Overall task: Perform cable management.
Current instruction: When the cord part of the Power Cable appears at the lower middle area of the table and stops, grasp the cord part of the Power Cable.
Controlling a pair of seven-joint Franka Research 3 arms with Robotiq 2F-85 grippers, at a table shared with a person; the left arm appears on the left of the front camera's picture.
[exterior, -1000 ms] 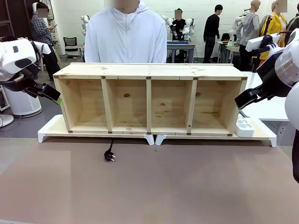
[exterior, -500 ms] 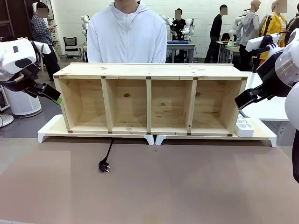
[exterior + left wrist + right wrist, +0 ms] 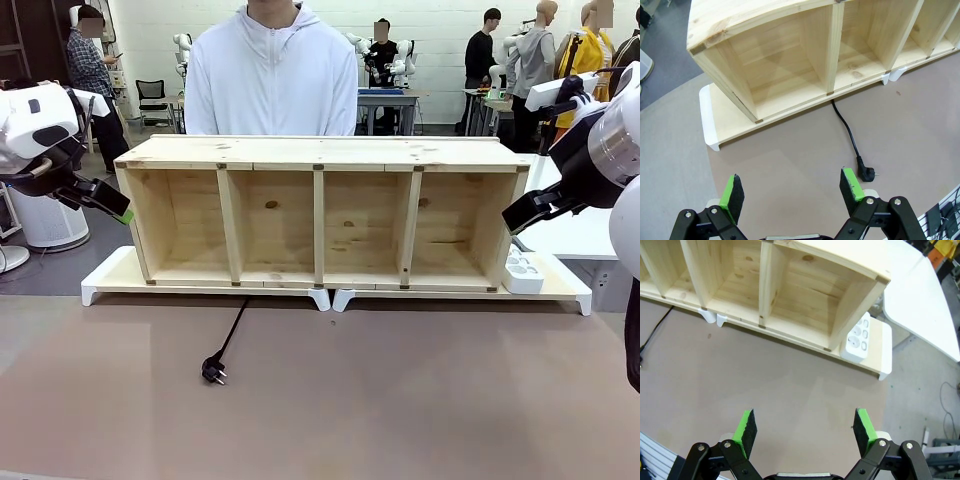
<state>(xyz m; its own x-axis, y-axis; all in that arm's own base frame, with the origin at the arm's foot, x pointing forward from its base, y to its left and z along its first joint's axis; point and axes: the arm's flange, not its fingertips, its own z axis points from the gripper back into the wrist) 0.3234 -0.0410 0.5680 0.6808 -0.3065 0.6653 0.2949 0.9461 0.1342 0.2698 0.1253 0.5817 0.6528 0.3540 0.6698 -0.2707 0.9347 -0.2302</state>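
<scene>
Brown table (image 3: 420, 400), loose cable (image 3: 228, 335)

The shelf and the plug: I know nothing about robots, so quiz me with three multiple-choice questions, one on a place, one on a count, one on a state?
1. Where does the plug lie? A inside a compartment; B on the table; C in a socket.
2. How many compartments has the wooden shelf? A three; B five; C four.
3. The left gripper is: A open and empty; B shut on the cable; C shut on the shelf.
Answers: B, it lies on bare tabletop before the shelf; C, three dividers make four; A, its green pads stand apart, nothing between.
</scene>
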